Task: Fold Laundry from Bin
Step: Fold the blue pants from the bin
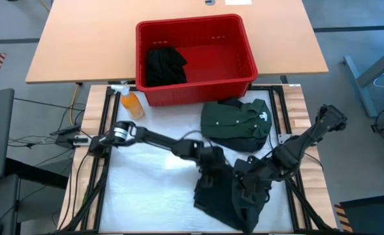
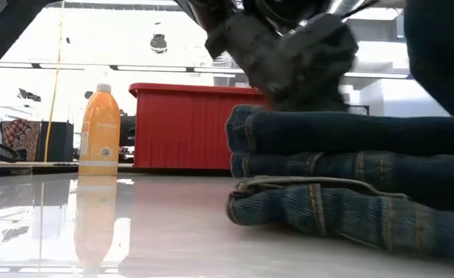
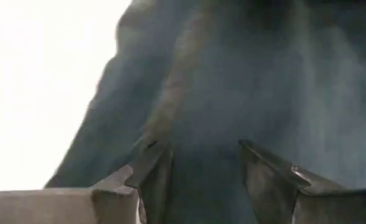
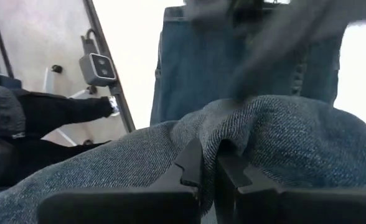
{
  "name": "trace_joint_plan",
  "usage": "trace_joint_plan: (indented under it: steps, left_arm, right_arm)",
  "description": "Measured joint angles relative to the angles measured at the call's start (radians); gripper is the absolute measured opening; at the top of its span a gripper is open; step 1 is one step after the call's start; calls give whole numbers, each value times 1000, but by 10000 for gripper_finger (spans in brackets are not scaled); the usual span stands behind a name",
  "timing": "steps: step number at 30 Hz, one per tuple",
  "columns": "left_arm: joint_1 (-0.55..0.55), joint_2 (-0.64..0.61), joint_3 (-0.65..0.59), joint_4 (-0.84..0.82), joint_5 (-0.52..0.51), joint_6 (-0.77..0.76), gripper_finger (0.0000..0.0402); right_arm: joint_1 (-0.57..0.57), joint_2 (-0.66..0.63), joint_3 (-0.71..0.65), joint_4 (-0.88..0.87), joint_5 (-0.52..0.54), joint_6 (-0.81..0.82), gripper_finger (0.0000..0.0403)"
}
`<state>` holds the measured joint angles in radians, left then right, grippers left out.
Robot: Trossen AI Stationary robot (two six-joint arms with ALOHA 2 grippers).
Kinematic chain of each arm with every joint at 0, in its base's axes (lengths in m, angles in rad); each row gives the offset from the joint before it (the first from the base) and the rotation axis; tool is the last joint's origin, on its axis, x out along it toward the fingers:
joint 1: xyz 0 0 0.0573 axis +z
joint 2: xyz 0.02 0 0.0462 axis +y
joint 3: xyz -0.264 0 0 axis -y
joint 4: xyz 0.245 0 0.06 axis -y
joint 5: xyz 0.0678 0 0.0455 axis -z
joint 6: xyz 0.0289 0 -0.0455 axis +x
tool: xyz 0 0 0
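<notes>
The red bin stands at the far side of the table, and its inside is only partly seen: one black garment lies in its left part, the rest of the floor looks bare. From the low view the bin's contents are hidden behind its wall.

Just in front of the bin, on the white work surface, a dark green shirt lies folded, its white label showing. Nearer to me a pair of dark jeans lies in folded layers; from above it is half covered by both arms, and the low view cuts it off at the right edge.

The left gripper moves over the jeans with its fingers apart, denim between them; I cannot tell if they really press it. The right gripper has its fingers closed tightly, pinching a fold of the jeans.

A small orange spray bottle stands beside the bin's left front corner.
</notes>
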<state>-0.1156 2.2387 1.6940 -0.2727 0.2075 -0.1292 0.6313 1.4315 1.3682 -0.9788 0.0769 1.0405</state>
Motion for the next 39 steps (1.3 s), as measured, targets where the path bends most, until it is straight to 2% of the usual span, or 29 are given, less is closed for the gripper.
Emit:
trace_joint_plan:
  steps: [5,8,11,13,16,20,24,32,35,39]
  left_arm:
    - [33,-122,0,-189,-72,119,178]
    - [21,-196,-5,-276,-95,129,178]
    - [-14,-259,-101,-305,-170,146,178]
    - [-31,-284,-224,-246,-180,112,178]
    - [-50,-312,-438,-35,-160,-3,178]
    - [-63,-308,-598,251,-95,-171,178]
    - [-81,-296,-621,373,-101,-228,178]
    - [-86,-290,-597,373,-142,-230,178]
    - [-85,-290,-598,370,-144,-231,178]
    - [-85,-290,-598,370,-152,-224,178]
  right_arm:
    - [1,7,0,0,0,-2,33]
    - [1,5,0,0,0,-3,33]
    - [1,4,0,6,0,-3,33]
    - [1,4,0,21,9,-3,33]
    - [-5,14,-1,63,21,-30,33]
    - [-30,49,-2,111,15,-75,33]
    - [-80,99,-2,145,-38,-128,33]
    - [-194,218,-2,246,-200,-216,38]
    - [-223,239,-2,284,-239,-242,58]
    - [-240,239,-2,320,-240,-264,104]
